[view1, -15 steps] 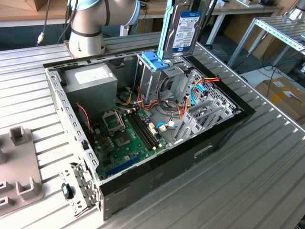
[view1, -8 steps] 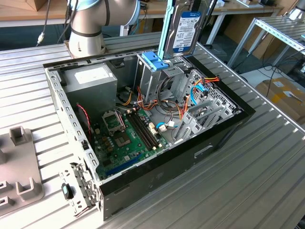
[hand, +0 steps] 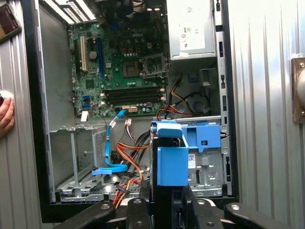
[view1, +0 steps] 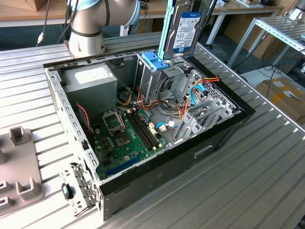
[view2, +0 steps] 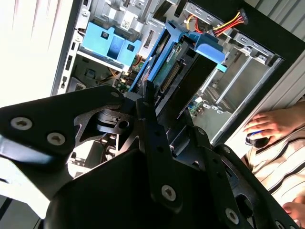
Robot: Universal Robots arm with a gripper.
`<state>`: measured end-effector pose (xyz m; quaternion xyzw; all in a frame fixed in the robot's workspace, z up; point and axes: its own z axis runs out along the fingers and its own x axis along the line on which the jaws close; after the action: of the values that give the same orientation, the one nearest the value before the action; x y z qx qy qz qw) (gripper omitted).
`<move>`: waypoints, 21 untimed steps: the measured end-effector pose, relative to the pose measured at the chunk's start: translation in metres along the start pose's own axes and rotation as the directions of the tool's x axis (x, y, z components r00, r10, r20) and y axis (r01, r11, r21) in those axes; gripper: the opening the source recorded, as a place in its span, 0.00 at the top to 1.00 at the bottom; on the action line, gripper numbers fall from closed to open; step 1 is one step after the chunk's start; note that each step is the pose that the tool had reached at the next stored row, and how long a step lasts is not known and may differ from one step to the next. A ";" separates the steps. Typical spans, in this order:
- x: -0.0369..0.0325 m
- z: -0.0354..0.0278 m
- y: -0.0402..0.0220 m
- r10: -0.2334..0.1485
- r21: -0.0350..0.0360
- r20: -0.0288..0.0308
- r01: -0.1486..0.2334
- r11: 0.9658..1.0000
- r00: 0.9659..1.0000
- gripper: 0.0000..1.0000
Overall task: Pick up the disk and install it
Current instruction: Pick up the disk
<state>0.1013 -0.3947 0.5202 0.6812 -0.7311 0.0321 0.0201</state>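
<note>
Your disk (view1: 185, 28) stands upright on its edge in the air over the far part of the open computer case (view1: 224, 129), label facing the exterior camera and the light blue carrier rail running up its left edge. Its lower end sits just beside the blue bracket (view1: 155, 61) that tops the metal drive cage (view1: 145, 78); you cannot tell whether the two touch. In both wrist views you look along the disk edge-on, with the gripper (hand: 167, 206) clamped on it, one jaw against each flat face, and the drive cage directly beyond. Inside the case, the motherboard (view1: 126, 136) lies flat on the floor toward the near left, the grey power supply (view1: 90, 78) fills the far left corner, and loose coloured cables (view1: 198, 90) trail on the right by the empty bays. The case rests on a ribbed metal table (view1: 248, 176). A person's hand (view2: 267, 126) holds a small black device off to the side of the case.
</note>
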 end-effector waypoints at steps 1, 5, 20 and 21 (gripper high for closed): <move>0.0005 0.0001 0.0000 0.000 0.000 0.000 0.000 1.000 1.000 0.65; 0.0021 0.0002 -0.0001 0.000 0.000 -0.001 0.000 1.000 1.000 0.65; 0.0048 0.0004 -0.0003 0.000 0.000 -0.002 0.000 1.000 1.000 0.65; 0.0050 0.0004 -0.0004 0.000 0.000 -0.002 0.000 1.000 1.000 0.65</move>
<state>0.1013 -0.3997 0.5202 0.6812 -0.7311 0.0327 0.0207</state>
